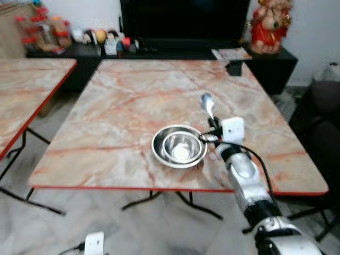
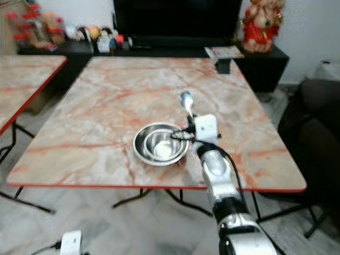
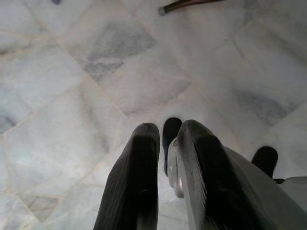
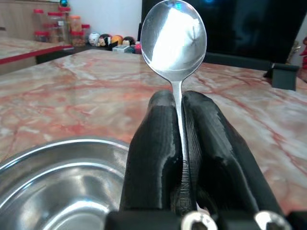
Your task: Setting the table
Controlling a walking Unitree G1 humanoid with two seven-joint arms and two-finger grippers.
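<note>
While in right gripper (image 4: 180, 139), spoon (image 4: 174, 40) bowl-end fwd.

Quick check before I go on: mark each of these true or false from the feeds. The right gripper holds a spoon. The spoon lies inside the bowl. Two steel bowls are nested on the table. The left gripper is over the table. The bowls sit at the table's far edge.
1. The right gripper holds a spoon. True.
2. The spoon lies inside the bowl. False: it is clamped between the fingers, its head beyond and right of the bowl's rim.
3. Two steel bowls are nested on the table. True.
4. The left gripper is over the table. False: it hangs over the tiled floor.
5. The bowls sit at the table's far edge. False: they are near the front edge.
</note>
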